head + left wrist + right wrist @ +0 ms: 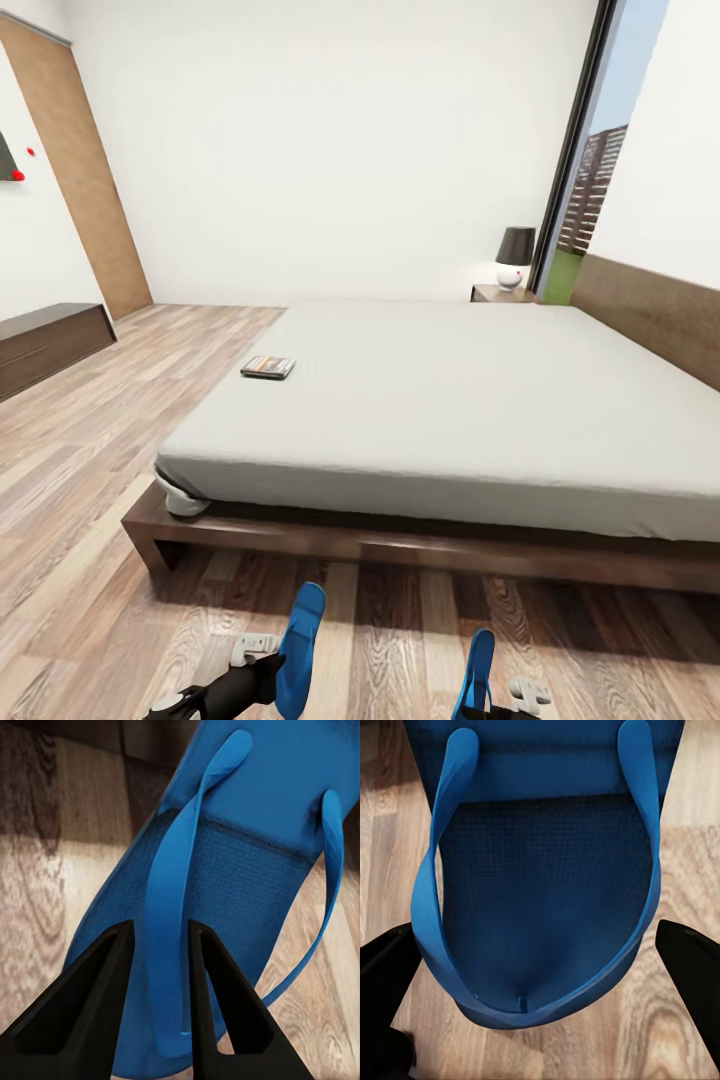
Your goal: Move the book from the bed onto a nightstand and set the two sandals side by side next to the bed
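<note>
The book (268,366) lies flat on the grey mattress of the bed (450,400), near its left edge. A nightstand (498,293) stands by the far corner of the bed, beside the window. In front of the bed, both blue sandals hang on edge above the floor. My left gripper (161,967) is shut on a thong strap of the left sandal (300,645) (247,870). The right gripper (536,960) has its fingers (686,975) wide apart against both sides of the right sandal (478,670) (540,892), at its toe end.
A lamp (514,256) with a dark shade stands on the nightstand. A long low dark bench (45,345) runs along the left wall, near a wooden door (85,180). Wood-plank floor (90,480) lies open to the left of the bed and in front of it.
</note>
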{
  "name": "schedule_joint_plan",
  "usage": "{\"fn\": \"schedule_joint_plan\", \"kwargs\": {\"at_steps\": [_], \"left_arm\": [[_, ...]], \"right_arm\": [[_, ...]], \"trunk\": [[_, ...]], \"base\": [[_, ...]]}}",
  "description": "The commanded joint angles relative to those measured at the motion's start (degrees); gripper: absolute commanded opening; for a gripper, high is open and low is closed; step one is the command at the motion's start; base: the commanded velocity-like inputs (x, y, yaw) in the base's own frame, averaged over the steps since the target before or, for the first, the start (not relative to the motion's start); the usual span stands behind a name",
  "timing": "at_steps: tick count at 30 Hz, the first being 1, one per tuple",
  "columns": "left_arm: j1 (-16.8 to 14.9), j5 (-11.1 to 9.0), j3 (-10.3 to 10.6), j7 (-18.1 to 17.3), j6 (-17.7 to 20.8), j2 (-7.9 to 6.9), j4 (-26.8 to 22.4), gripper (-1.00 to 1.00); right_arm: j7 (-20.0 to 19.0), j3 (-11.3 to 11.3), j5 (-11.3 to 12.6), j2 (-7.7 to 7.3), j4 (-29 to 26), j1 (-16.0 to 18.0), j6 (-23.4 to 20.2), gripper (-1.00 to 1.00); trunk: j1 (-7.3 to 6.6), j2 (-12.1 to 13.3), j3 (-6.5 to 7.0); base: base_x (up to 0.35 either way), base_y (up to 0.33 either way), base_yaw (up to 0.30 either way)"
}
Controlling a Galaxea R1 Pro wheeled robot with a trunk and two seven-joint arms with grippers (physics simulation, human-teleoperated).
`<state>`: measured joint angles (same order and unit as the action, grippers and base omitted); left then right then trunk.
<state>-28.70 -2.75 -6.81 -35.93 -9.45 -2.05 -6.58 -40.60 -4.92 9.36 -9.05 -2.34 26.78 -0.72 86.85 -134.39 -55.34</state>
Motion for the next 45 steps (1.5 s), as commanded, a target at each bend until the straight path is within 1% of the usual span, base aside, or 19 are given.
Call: {"fn": "schedule_joint_plan", "kwargs": {"at_steps": [1, 45], "left_arm": [[0.0, -0.2, -0.1, -0.2, 0.0, -0.01, 0.1, -1.0], [0.0, -0.4, -0.1, -0.2, 0.0, -0.05, 0.1, -1.0]], "right_arm": [[-0.2, -0.4, -0.1, -0.01, 0.1, 0.0, -0.1, -1.0], [-0.2, -0.4, 0.0, -0.06, 0.1, 0.0, -0.1, -1.0]], "trunk": [[-0.01, 0.0, -0.05], [-0.01, 0.0, -0.05]], "base": [[0.0, 0.0, 0.021], [0.0, 0.0, 0.001]]}}
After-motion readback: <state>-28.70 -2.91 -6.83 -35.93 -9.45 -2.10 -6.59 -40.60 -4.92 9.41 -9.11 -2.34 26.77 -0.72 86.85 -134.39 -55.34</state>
